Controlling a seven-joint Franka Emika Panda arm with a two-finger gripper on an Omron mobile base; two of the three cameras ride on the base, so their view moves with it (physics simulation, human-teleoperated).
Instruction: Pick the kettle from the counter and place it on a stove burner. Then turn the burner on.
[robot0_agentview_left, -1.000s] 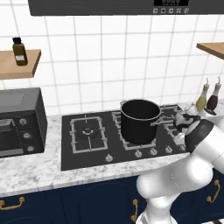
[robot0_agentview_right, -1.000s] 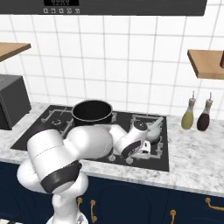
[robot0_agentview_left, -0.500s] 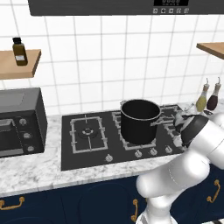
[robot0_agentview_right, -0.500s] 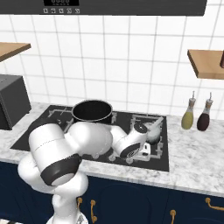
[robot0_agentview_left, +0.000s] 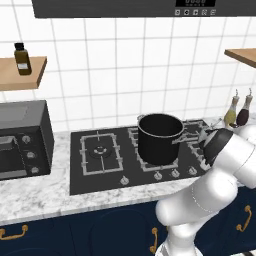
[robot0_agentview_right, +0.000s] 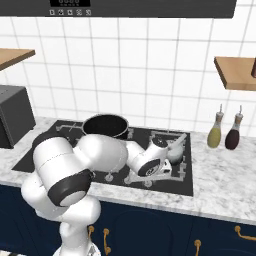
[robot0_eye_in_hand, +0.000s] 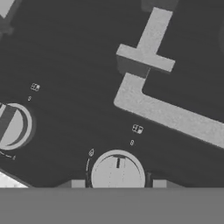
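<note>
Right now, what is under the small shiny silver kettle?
The small shiny silver kettle sits on the black stove's right burner grate. The white arm covers its lower left side.

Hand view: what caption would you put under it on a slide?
Gripper poised over a round stove knob on the black cooktop, grey burner grate beyond.

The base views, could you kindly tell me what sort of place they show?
A rendered home kitchen, it seems: a black gas hob with a black stockpot on it, set in a marble-look counter, and a microwave beside it.
</note>
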